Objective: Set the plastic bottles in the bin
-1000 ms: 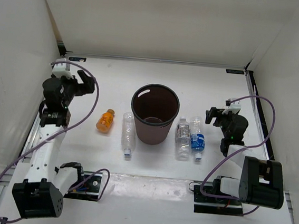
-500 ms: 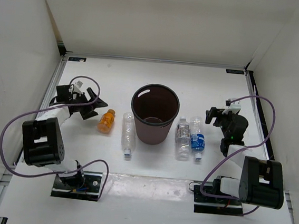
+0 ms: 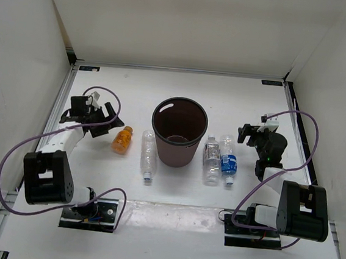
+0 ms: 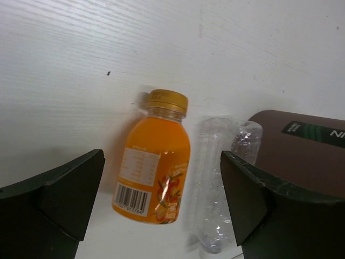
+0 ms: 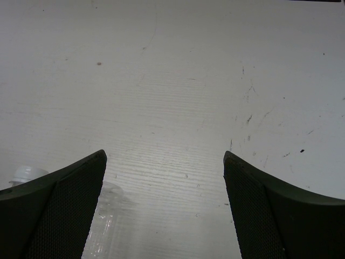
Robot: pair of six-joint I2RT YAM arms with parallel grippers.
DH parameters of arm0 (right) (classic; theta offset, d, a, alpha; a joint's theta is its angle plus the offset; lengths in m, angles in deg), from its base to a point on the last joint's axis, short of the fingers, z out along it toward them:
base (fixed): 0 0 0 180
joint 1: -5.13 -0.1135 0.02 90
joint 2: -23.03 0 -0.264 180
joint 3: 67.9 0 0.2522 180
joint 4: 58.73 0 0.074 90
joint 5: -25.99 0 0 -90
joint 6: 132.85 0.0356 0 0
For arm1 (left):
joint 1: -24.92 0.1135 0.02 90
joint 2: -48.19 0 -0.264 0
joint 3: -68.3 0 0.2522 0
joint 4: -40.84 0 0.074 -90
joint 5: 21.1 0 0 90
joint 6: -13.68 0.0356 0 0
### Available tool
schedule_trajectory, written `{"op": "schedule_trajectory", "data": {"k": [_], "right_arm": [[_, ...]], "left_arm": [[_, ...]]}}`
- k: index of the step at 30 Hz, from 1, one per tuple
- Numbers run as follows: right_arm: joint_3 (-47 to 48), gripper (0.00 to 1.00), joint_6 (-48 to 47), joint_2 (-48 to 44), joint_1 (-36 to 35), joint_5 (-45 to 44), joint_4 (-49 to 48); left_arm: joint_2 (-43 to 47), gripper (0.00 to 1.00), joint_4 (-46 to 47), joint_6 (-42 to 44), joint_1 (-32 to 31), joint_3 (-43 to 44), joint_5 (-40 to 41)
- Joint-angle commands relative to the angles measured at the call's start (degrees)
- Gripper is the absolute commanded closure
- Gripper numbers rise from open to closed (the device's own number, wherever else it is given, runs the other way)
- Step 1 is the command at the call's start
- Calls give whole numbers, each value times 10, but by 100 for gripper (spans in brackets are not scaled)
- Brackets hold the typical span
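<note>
The maroon bin (image 3: pixel 176 155) stands upright mid-table. A short orange bottle (image 3: pixel 122 140) lies to its left, and a clear bottle (image 3: pixel 148 156) lies beside the bin. Two more bottles lie right of the bin: a clear one (image 3: pixel 211 161) and one with a blue label (image 3: pixel 228 162). My left gripper (image 3: pixel 108 124) is open and low, just left of the orange bottle. In the left wrist view the orange bottle (image 4: pixel 156 162) lies between the open fingers (image 4: pixel 70 189), with the clear bottle (image 4: pixel 221 189) and the bin (image 4: pixel 302 156) beyond. My right gripper (image 3: pixel 244 134) is open and empty, right of the blue-label bottle.
White walls enclose the table on the left, back and right. Purple cables loop off both arms. In the right wrist view a clear bottle (image 5: pixel 105 226) with a white cap (image 5: pixel 27 172) shows at the lower left, bare tabletop ahead of the open gripper (image 5: pixel 164 156).
My left arm has swung down from its raised pose by the left wall, bringing the open gripper low beside the orange bottle. The right arm and the bottles have not moved.
</note>
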Motion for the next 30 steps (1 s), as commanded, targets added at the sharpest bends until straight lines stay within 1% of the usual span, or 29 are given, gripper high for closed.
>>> {"op": "schedule_trajectory", "data": {"k": [1, 2, 5, 9, 12, 18, 20, 23, 26, 30], "right_arm": [[18, 10, -7, -6, -2, -4, -25], [17, 10, -7, -8, -2, -4, -25], [18, 10, -7, -7, -2, -4, -25], [19, 10, -7, -7, -2, -6, -25], [17, 10, -7, -8, -3, -6, -26], [17, 10, -8, -8, -5, -7, -25], [17, 10, -7, -8, -4, -8, -24], [17, 10, -8, -8, -5, -8, -25], [18, 10, -7, -8, -5, -9, -26], [17, 10, -8, -9, -6, -10, -25]], "left_arm": [[51, 1, 7, 3, 3, -20, 44], [60, 1, 8, 7, -1, -21, 61], [72, 1, -3, 19, -17, -17, 81], [33, 1, -12, 41, -38, 0, 83], [-4, 1, -28, 62, -47, 10, 107], [-20, 1, -29, 74, -71, 15, 145], [-19, 1, -33, 79, -103, 18, 166], [-34, 1, -37, 82, -124, 24, 187], [-56, 1, -52, 86, -130, 46, 191], [-69, 1, -57, 85, -132, 52, 191]]}}
